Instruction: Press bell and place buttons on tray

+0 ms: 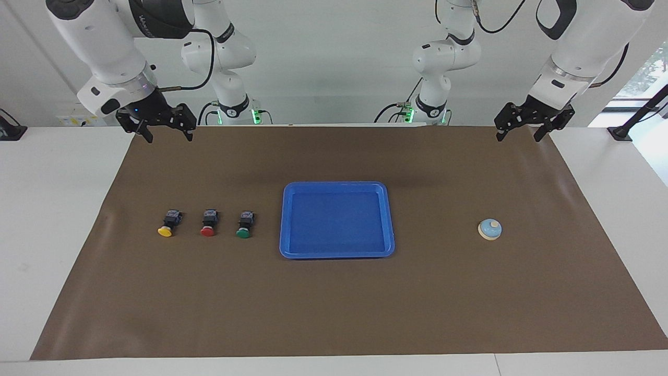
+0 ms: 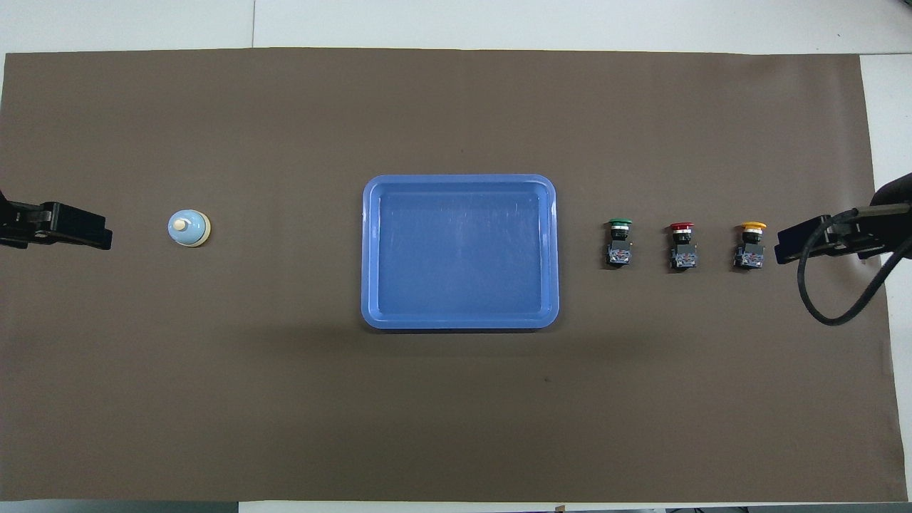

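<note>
The blue tray [image 1: 336, 186] [image 2: 459, 180] lies empty in the middle of the mat. Toward the left arm's end sits the bell [image 1: 490, 229] [image 2: 189, 228], light blue with a cream knob. Toward the right arm's end three buttons lie in a row on their sides: green [image 1: 244, 227] [image 2: 619, 242] closest to the tray, then red [image 1: 209, 225] [image 2: 682, 246], then yellow [image 1: 165, 227] [image 2: 750, 246]. My left gripper [image 1: 519, 137] [image 2: 96, 236] hangs open over the mat's left end, holding nothing. My right gripper [image 1: 168, 137] [image 2: 787, 248] hangs open likewise at its own end.
A brown mat [image 1: 334, 313] [image 2: 456, 413] covers most of the white table [image 1: 52, 235]. A black cable [image 2: 826, 299] loops beside the right gripper. Black fixtures [image 1: 623, 130] stand at the table's corners by the robots.
</note>
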